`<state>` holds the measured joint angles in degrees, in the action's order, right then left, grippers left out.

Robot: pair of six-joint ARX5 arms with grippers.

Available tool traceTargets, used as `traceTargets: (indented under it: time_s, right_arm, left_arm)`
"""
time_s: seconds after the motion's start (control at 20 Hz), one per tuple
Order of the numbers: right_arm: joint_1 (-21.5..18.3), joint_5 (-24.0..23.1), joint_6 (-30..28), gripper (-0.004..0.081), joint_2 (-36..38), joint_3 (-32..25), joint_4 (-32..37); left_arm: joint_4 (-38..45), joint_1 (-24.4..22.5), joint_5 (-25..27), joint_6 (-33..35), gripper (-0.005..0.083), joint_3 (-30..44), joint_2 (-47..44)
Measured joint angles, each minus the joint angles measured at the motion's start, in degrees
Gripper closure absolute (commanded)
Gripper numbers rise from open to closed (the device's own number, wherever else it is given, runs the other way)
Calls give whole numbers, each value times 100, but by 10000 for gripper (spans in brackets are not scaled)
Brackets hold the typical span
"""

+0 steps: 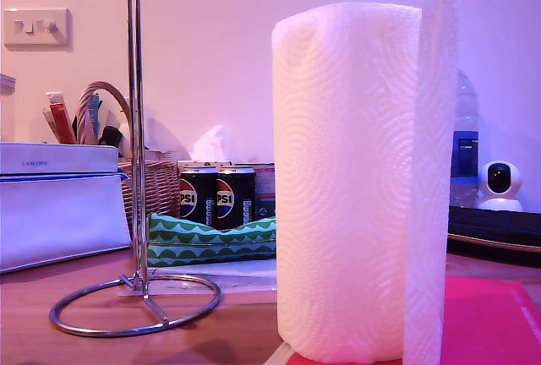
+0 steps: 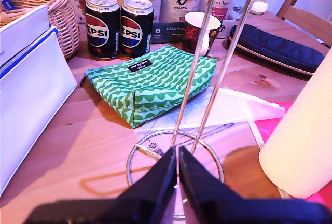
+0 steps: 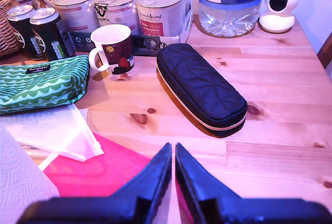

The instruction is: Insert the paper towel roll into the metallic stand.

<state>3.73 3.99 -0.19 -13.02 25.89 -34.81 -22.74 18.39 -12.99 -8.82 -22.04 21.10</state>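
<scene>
Standing free right of centre in the exterior view, the paper towel roll (image 1: 359, 183) waits beside the metallic stand (image 1: 135, 187) at left; both claws pressed together, empty.

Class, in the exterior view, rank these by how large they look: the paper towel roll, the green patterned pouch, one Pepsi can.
1. paper towel roll, though nearness to the camera exaggerates it
2. green patterned pouch
3. Pepsi can
</scene>
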Motion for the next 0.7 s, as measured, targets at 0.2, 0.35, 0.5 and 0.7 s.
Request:
traceTargets:
  time_s: [0.2, 0.35, 0.5, 0.7]
  right_arm:
    - [0, 4, 2, 780, 0, -2, 334]
    - [0, 4, 0, 780, 0, -2, 334]
    - [0, 4, 0, 780, 0, -2, 332]
    - [0, 35, 0, 780, 0, -2, 332]
  left_arm:
    - [472, 0, -85, -2, 797, 9, -2]
    - [468, 0, -83, -2, 797, 9, 0]
    - [470, 0, -85, -2, 797, 9, 0]
    - [525, 0, -85, -2, 797, 9, 0]
